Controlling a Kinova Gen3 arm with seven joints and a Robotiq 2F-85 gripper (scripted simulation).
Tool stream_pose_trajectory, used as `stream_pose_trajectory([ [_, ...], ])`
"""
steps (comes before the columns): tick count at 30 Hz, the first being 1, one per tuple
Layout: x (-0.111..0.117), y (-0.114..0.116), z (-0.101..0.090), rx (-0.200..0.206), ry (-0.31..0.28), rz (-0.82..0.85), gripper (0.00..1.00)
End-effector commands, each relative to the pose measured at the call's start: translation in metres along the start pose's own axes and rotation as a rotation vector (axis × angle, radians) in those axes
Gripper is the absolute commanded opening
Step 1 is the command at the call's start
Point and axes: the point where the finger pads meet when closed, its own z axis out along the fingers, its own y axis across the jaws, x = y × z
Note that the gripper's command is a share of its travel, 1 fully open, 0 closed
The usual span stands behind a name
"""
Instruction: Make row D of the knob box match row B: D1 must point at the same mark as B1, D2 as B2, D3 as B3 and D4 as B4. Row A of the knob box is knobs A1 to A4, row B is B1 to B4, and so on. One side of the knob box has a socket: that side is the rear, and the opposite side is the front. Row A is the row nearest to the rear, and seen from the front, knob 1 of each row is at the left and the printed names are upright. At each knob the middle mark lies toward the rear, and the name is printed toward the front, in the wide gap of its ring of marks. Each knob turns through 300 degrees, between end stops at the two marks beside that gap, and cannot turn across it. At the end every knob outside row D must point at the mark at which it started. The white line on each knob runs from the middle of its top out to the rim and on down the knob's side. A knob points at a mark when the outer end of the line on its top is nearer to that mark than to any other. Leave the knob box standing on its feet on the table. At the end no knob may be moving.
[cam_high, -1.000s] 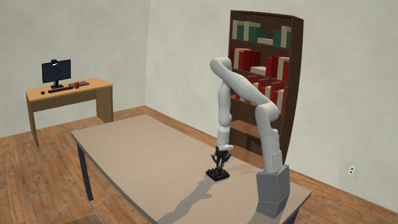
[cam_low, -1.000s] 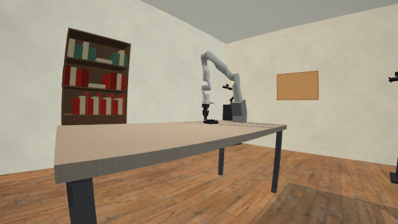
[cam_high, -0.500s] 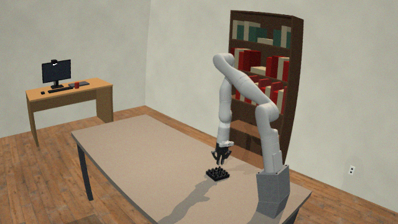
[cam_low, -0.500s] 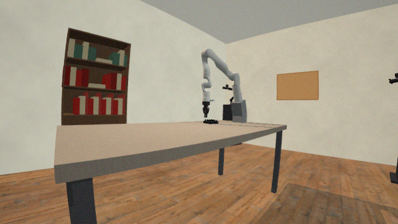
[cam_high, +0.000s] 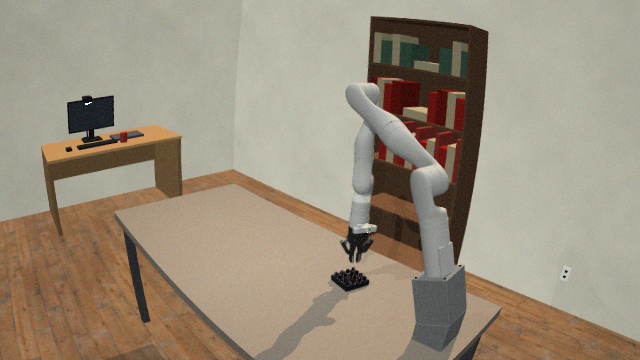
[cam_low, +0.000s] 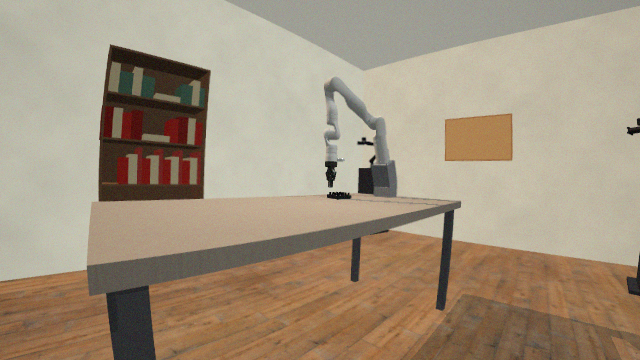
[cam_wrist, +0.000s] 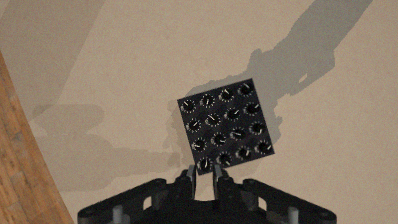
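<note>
The black knob box (cam_high: 350, 284) (cam_low: 339, 195) (cam_wrist: 227, 125) stands flat on the table (cam_high: 225, 240) near the arm's base. In the wrist view it sits turned at an angle, with four rows of black knobs carrying white lines. The printed names are too small to read. My gripper (cam_high: 356, 260) (cam_low: 330, 184) (cam_wrist: 204, 173) hangs a short way above the box, pointing straight down over the corner knob (cam_wrist: 205, 163) nearest the wrist camera. Its fingers stand a narrow gap apart with nothing between them and touch no knob.
The arm's grey base (cam_high: 439, 310) stands on the table's right end, close to the box. The table's edge and the wood floor (cam_wrist: 20, 170) show at the left of the wrist view. A bookshelf (cam_high: 425, 125) stands behind the arm.
</note>
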Motion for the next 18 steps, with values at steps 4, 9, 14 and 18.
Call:
stream_pose_trajectory([
  [4,0.0012,-0.0005,-0.0021,0.001,0.002,-0.006,0.19],
  [9,0.0012,-0.0005,-0.0025,0.001,0.002,-0.006,1.00],
  [14,0.0012,-0.0005,-0.0044,0.001,0.002,-0.006,1.00],
  [18,0.0012,-0.0005,-0.0058,0.001,0.002,-0.006,1.00],
])
